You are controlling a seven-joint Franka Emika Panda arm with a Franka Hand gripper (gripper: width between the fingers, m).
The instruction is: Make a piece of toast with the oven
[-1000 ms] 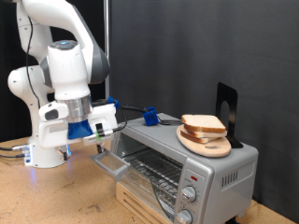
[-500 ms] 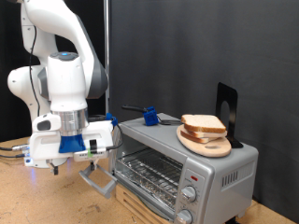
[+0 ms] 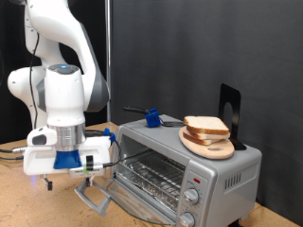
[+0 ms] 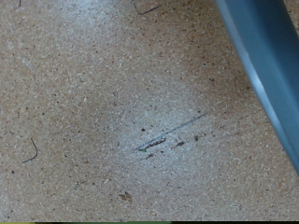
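Note:
The silver-grey oven (image 3: 222, 163) stands at the exterior view's right, its glass door (image 3: 121, 186) dropped open and the wire rack (image 3: 150, 171) showing inside. On its roof a round wooden plate (image 3: 218, 149) carries three stacked bread slices; the top one is the piece of toast (image 3: 206, 124). My gripper (image 3: 98, 164) hangs low beside the open door, just above the door handle (image 3: 90, 197), with nothing seen between its fingers. The wrist view holds only the tabletop (image 4: 112, 112) and a blue-grey edge (image 4: 266, 65); no fingers show there.
A small blue cup-like object (image 3: 151, 117) with a dark handle lies on the oven's roof, and a black stand (image 3: 229, 112) rises behind the plate. Two round knobs (image 3: 194, 187) sit on the oven's front. Cables trail over the table at the exterior view's left.
The arm has dropped and shifted towards the exterior view's left, and the oven door has swung down with it to further open. The bread has not moved.

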